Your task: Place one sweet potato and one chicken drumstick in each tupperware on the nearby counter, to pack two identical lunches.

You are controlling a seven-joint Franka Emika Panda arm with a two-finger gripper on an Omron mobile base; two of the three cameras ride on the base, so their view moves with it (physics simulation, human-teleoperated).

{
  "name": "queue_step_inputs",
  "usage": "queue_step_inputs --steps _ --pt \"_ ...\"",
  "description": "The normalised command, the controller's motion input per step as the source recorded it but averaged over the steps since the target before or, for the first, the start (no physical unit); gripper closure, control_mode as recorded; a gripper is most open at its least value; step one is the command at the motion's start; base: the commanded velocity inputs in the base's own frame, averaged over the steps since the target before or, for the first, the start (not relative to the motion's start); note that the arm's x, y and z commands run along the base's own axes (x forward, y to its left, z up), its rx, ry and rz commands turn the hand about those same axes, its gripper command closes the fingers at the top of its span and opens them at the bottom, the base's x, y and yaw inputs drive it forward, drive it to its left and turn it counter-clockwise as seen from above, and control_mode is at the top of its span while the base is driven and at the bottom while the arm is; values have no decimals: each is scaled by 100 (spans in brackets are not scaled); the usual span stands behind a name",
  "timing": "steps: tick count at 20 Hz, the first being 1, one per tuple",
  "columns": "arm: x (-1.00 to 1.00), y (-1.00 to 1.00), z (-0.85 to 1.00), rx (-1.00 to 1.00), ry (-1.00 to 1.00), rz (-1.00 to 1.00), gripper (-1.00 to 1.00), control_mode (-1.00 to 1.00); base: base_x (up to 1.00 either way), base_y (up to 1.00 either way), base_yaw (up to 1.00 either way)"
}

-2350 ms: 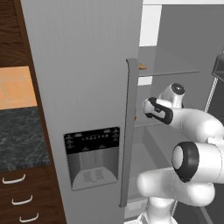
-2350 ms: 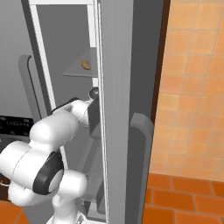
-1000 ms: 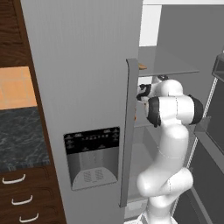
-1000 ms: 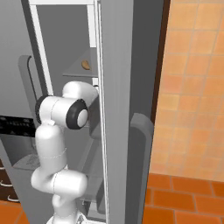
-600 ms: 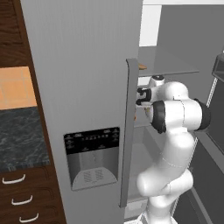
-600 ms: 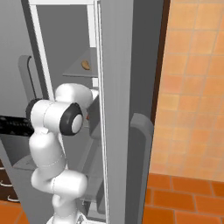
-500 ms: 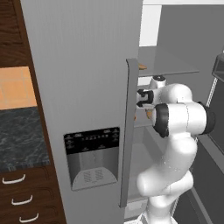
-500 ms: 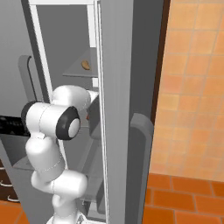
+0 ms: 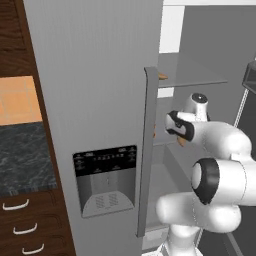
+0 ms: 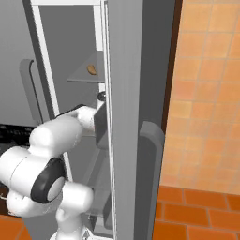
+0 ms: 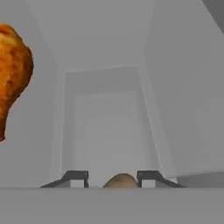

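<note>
Tan sweet potato (image 11: 121, 180) is sitting pinched between the gripper's (image 11: 112, 178) fingertips inside the fridge (image 9: 100, 100), its long axis hidden. Left of it, a chicken drumstick (image 11: 13, 70) is lying on the shelf, bone end down in the hand view.

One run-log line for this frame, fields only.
place: open grey fridge | jaws: shut on tan-brown sweet potato | nearby: glossy orange-brown chicken drumstick at the hand view's left | another brown item on upper shelf

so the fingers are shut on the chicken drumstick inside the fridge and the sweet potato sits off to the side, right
Swapped. In the hand view the tan sweet potato sits between the fingers, inside the fridge, and the orange-brown chicken drumstick sits off to the side, ungripped.
</note>
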Motion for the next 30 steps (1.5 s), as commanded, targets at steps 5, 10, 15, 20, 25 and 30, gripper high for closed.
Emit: queue_step_inputs --steps 5,10,15,20,25,30 --pt "-100 10 62 -2 1 3 100 -100 0 0 0" --pt "-100 17 72 -1 2 0 100 -100 0 0 0" --pt "-60 13 42 -2 0 1 100 100 -40 19 2" --pt "0 0 0 0 0 0 100 100 -66 93 7" --pt "0 0 0 0 0 0 100 100 -2 100 2" --pt "0 0 0 0 0 0 100 100 3 100 0"
